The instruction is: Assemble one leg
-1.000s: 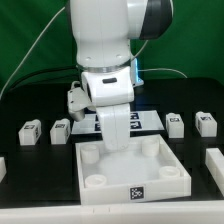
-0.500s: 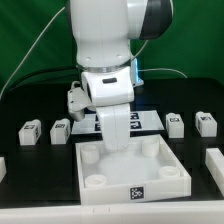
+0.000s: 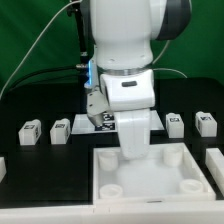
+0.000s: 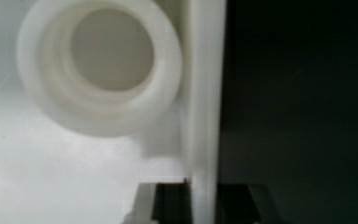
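I read the tabletop (image 3: 40,165) as black and the backdrop (image 3: 30,30) as green. Panel (image 3: 150,178) is white with a black-and-white square tag. The four legs (image 3: 29,131) (image 3: 61,130) (image 3: 175,122) (image 3: 207,122) are white, each with a black-and-white square tag. Arm (image 3: 125,40) is white with a dark grey cap and a blue light (image 3: 91,72).

The arm (image 3: 125,60) is bulky and glossy white, with rounded casings, a dark grey cap at upper right and a blue light (image 3: 90,72) on its left side.
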`<state>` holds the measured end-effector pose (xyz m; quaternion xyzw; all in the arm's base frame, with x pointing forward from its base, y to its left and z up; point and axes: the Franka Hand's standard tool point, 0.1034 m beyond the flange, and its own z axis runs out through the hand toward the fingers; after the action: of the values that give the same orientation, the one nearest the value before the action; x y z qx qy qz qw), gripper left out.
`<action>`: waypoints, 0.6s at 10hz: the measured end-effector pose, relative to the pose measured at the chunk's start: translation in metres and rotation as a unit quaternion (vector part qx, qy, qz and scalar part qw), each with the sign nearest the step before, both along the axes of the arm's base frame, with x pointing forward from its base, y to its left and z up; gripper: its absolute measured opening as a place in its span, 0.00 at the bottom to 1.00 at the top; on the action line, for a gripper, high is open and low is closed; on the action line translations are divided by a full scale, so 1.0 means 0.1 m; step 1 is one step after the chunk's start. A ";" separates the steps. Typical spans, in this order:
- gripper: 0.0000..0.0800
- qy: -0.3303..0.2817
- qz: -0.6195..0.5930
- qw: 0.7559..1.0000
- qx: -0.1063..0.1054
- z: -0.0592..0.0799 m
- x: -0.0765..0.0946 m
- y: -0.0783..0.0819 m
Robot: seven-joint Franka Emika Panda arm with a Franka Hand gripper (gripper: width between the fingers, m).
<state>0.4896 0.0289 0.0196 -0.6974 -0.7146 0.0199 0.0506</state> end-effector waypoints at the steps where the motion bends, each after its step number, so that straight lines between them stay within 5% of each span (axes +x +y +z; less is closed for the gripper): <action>1: 0.08 0.002 -0.007 1.000 0.001 0.00 0.00 0.06; 6: 0.08 0.007 -0.022 1.000 0.003 0.00 0.01 0.20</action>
<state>0.4903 0.0491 0.0193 -0.7126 -0.6989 0.0220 0.0579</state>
